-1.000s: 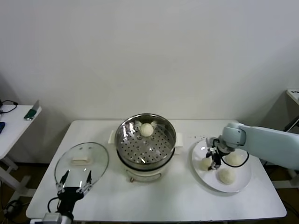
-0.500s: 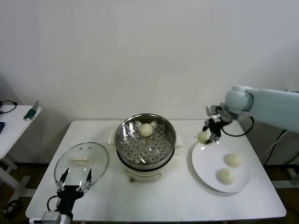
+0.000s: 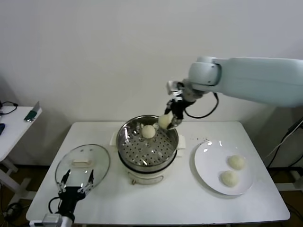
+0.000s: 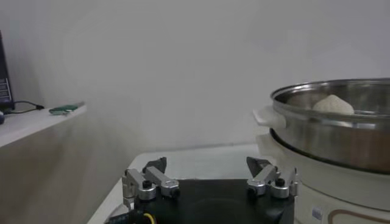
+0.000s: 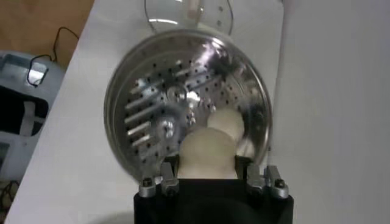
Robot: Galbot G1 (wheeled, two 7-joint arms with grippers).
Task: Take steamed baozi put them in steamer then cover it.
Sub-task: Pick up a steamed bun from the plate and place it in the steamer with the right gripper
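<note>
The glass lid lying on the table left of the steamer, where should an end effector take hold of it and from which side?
Grip the cream-white bar handle at the centre of the glass lid, coming straight down from above. The lid lies flat on the table with the handle facing up, and the smooth dome and thin rim probably offer no better hold.

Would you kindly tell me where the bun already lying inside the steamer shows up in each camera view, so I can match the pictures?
Head view: the bun in the steamer lies on the perforated tray, toward the far wall.
Left wrist view: only its top peeks over the steamer's rim.
Right wrist view: it lies on the tray just beyond the held bun in the right gripper.
Shared landmark: the steamer.
</note>
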